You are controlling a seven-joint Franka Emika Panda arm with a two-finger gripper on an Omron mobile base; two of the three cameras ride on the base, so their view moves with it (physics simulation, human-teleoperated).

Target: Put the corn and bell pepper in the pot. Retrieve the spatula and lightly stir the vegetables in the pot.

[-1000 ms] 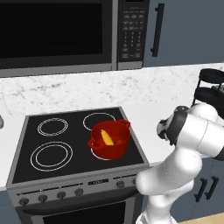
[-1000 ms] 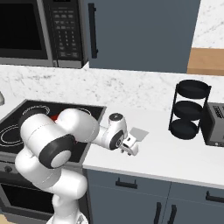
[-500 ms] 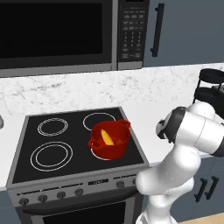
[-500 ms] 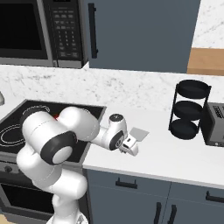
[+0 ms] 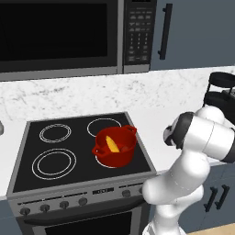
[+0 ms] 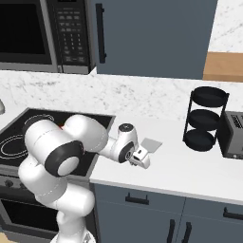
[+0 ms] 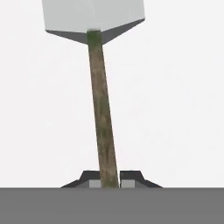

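Grey-bladed spatula (image 7: 101, 100) lies on the white counter (image 6: 199, 166), its thin handle pinched in the closed pincer (image 7: 108, 178).

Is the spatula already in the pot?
No: the spatula lies on the white counter, its handle between the gripper fingers, away from the pot.

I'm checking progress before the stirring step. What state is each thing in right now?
pot: upright on the stove's front right burner, uncovered
corn: inside the pot
spatula: lying flat on the counter, handle between the pincer's fingers, blade pointing away
pincer: shut on the spatula's handle
microwave: door closed
toaster: on the counter, nothing sticking out
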